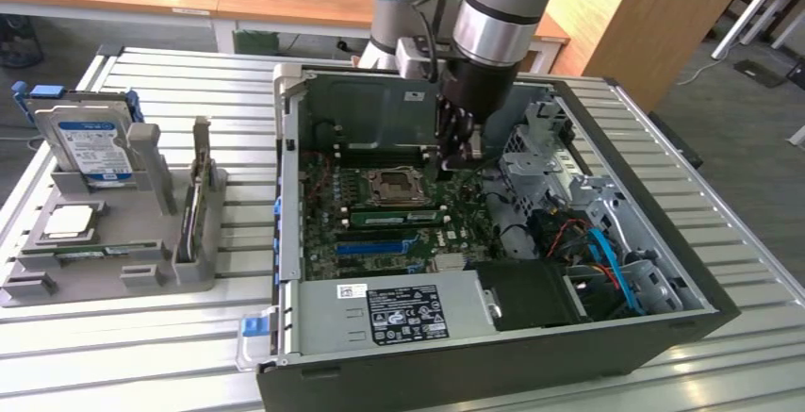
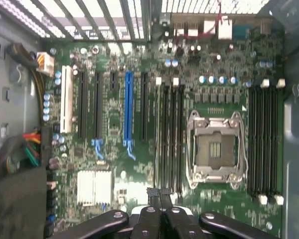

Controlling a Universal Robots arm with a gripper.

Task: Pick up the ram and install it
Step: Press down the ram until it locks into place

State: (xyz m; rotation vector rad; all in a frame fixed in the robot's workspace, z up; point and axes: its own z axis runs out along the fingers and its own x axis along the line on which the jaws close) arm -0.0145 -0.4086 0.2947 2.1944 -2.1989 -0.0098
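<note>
Green fibreglass dominates the open computer case (image 1: 704,308): a motherboard (image 2: 114,164) studded with small round capacitors, long black memory slots (image 2: 263,139), black expansion slots and one bright blue one (image 2: 128,107), and a square metal-framed processor socket (image 2: 217,149) with its centre bare. The case is dark sheet metal, standing on a ribbed silvery surface (image 1: 151,355), with a labelled grey power supply (image 1: 396,313) at its near end. The ram (image 1: 392,216) is a long, thin green stick with dark chips; it sits lengthwise in the bank of slots between the socket and the blue slot, level with the board and apparently seated. The gripper (image 1: 459,153), black and angular under a silver-and-grey arm (image 1: 503,7), reaches down inside the case near the end of that bank. Its fingertips (image 2: 153,192) are pressed together with nothing between them, and they hang well above the slot ends, clear of the board. Toward the exterior view's left, a grey moulded holder (image 1: 126,271) carries an upright blue-labelled hard drive (image 1: 94,143) and a silver-topped processor chip (image 1: 72,221).
</note>
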